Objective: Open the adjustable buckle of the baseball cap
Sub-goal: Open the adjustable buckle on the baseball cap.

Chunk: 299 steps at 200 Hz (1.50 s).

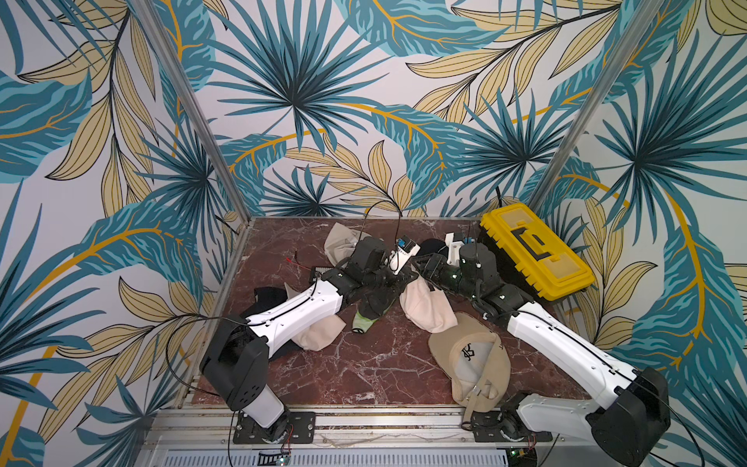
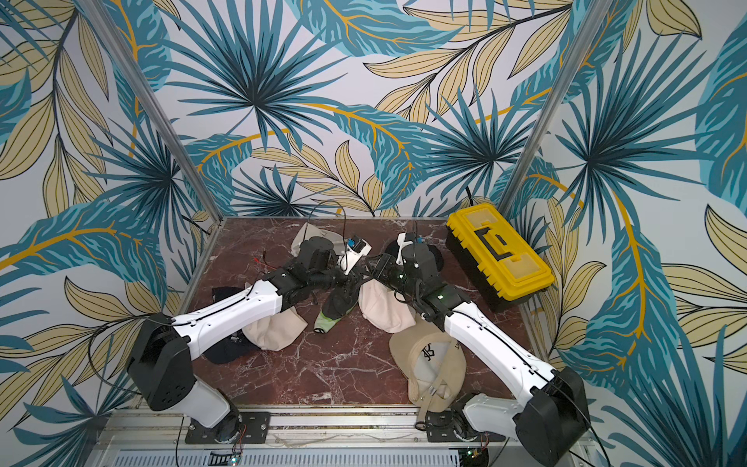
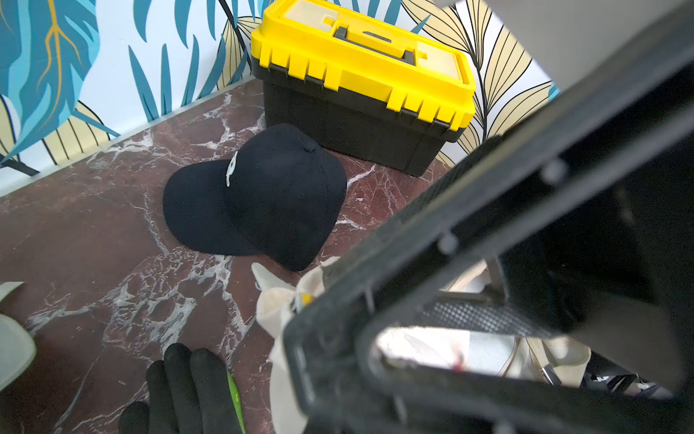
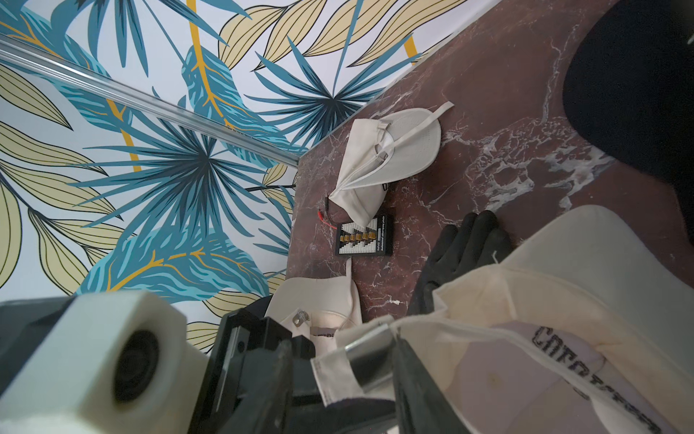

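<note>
The left gripper [image 1: 404, 279] is pressed together, and in the right wrist view it looks to be pinching the loose end of the strap [image 4: 326, 379]. I judge that it holds there so that the strap is tight and cannot slide while the other tool works.

Just beside that grip sits the metal buckle [image 4: 370, 351]. One finger [image 4: 407, 379] of the right gripper [image 1: 418, 269] lies against it. This tool is partly open, not closed on the buckle. The two tools meet tip to tip, probably because the buckle is small and needs two opposite pulls. The strap seems to be threaded through the buckle, so I judge the opening is not yet done.

The cream cap [image 4: 563, 293] hangs in the air from the left gripper with its inside facing the right one, which makes the strap reachable. Close beside the tools a black glove [image 4: 465, 255] rests on the marble table [image 1: 343, 364].

Farther past the right gripper lies a black cap [image 3: 263, 195], and behind it stands the yellow toolbox [image 3: 360, 64]. Both are well apart from the work.
</note>
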### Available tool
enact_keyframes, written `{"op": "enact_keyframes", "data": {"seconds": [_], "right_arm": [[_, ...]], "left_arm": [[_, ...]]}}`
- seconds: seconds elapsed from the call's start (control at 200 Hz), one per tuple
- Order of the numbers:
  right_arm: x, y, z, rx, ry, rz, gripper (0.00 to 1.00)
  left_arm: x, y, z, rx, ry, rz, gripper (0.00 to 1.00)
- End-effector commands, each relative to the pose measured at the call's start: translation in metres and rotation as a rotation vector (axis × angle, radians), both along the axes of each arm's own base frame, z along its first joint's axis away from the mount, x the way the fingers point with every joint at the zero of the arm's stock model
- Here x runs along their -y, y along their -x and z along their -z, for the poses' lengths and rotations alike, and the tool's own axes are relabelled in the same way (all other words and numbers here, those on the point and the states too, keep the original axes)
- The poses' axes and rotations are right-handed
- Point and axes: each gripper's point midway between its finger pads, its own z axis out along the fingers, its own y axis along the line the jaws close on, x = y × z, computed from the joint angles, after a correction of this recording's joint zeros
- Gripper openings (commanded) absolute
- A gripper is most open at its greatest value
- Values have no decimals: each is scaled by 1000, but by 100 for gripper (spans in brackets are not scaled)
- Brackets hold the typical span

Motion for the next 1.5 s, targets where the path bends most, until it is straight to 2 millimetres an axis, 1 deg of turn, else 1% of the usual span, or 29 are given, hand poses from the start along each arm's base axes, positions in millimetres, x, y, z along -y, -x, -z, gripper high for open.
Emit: {"op": "enact_keyframes", "data": {"seconds": [0.0, 0.06, 0.165, 0.33, 0.395, 0.426, 0.491, 0.696, 0.766, 0.866, 0.981, 1.126, 1.231, 1.292, 1.302, 1.317, 1.387, 1.492], "right_arm": [[-1, -1, 4, -9, 23, 1, 44], [0, -1, 7, -21, 42, 0, 46], [1, 1, 10, -30, 63, -1, 52], [3, 2, 9, -24, 102, 8, 54], [4, 0, 8, -16, 115, 18, 54], [6, 3, 16, -46, 138, 18, 53], [6, 0, 18, -53, 154, 21, 53], [4, -5, 23, -62, 189, 14, 45], [3, -5, 25, -64, 196, 12, 39], [5, -4, 20, -45, 197, 13, 28], [13, -1, 11, -14, 218, 25, 22], [21, 6, 1, 31, 222, 11, 19], [25, 10, -4, 60, 188, -27, 17], [25, 11, -3, 64, 158, -71, 16], [24, 9, -7, 84, 141, -76, 16], [23, 9, -9, 90, 128, -85, 16], [21, 7, -9, 100, 78, -133, 15], [17, 6, -10, 118, 27, -194, 15]], "left_arm": [[6, 6, -29, 63, 53, 32, 0], [6, 6, -29, 67, 50, 34, 0], [4, 4, -25, 70, 38, 22, 0], [6, 2, -22, 68, 30, 21, 0], [6, 1, -23, 73, 31, 20, 0], [7, 1, -24, 76, 32, 22, 0], [8, 2, -26, 77, 36, 29, 0], [10, 4, -28, 82, 40, 45, 0], [11, 5, -28, 85, 40, 46, 0], [10, 3, -28, 87, 38, 40, 0], [8, -1, -24, 89, 24, 15, 0], [1, -8, -16, 98, -7, -35, 0], [-7, -12, -17, 106, -16, -74, 0], [-12, -16, -18, 101, -13, -99, 0], [-13, -16, -18, 98, -12, -104, 0], [-14, -17, -19, 94, -10, -111, 0], [-21, -25, -18, 62, 5, -149, 0], [-34, -37, -12, -9, 31, -206, 0]]}}
